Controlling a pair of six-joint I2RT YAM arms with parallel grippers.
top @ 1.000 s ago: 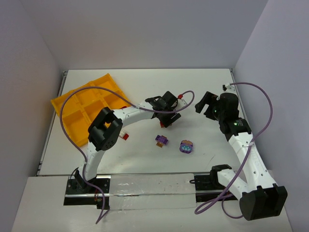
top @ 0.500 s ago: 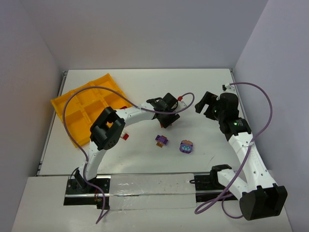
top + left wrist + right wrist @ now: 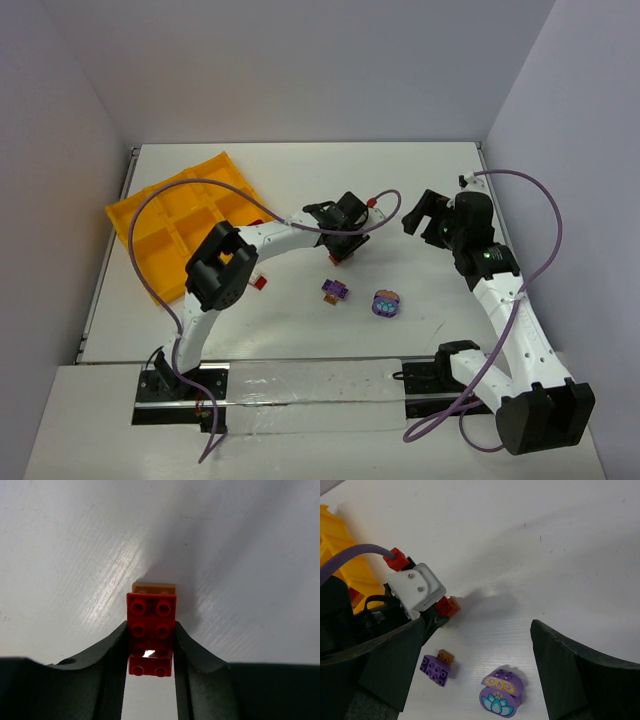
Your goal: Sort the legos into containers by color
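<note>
My left gripper (image 3: 343, 252) (image 3: 150, 652) is shut on a red lego (image 3: 151, 627) with an orange bit at its far end, low over the white table; it also shows in the right wrist view (image 3: 445, 606). A purple lego with an orange bit (image 3: 335, 290) (image 3: 436, 665) and a rounded purple lego with a light-blue flower (image 3: 386, 303) (image 3: 501, 692) lie on the table just in front. Another red lego (image 3: 259, 282) lies by the left arm's elbow. The yellow-orange tray (image 3: 165, 230) (image 3: 335, 545) sits at the far left. My right gripper (image 3: 425, 215) (image 3: 480, 675) is open and empty high over the table, beyond and to the right of the purple legos.
The left arm stretches across the table from the tray side to the middle. A purple cable with a red plug (image 3: 372, 200) (image 3: 397, 559) loops over it. A small red bit (image 3: 258, 221) shows at the tray's right edge. Walls close the table's sides and back.
The left arm's elbow has shifted slightly to the right and its gripper has edged a little. The right arm and the loose legos have not moved.
</note>
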